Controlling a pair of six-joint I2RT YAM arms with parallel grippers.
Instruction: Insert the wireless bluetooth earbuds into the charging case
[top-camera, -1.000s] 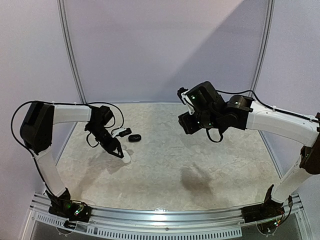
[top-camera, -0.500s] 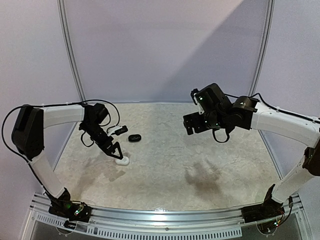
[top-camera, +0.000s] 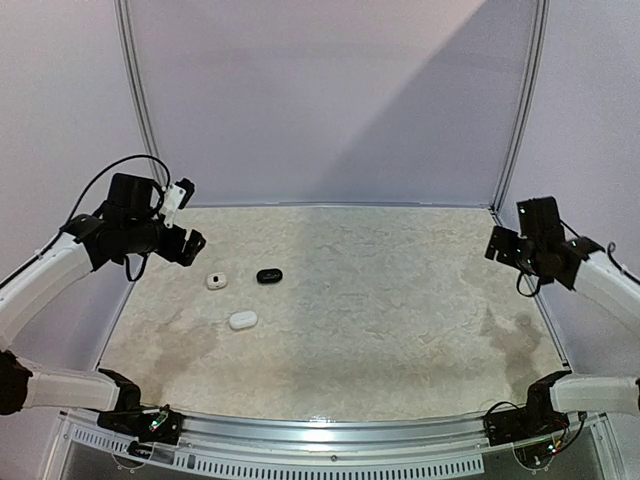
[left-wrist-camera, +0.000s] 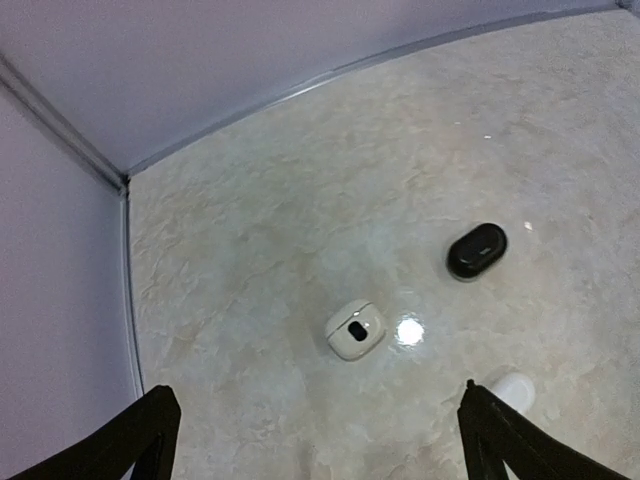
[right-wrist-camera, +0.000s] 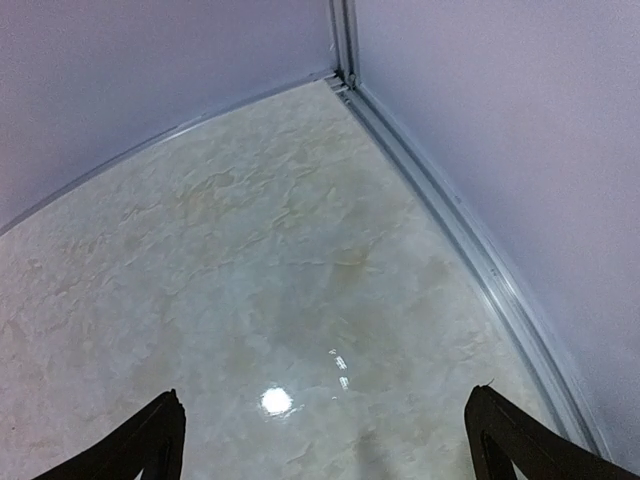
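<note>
Hovering left hand (left-wrist-camera: 315, 425) released, empty, white charging case (left-wrist-camera: 354, 331) lying apart below it, right hand (right-wrist-camera: 325, 425) likewise released.

No readable text, labels or numbers, none on white case (left-wrist-camera: 354, 331), black case (left-wrist-camera: 476, 250), table (left-wrist-camera: 300, 200)

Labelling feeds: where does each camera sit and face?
Top external: above, behind the arms, facing down on the table; both arms show.
Left wrist: on its arm, facing the black case; open left pincer tips.
Right wrist: facing the table's far right corner; open right pincer tips.
Top and left wrist share the black case.
</note>
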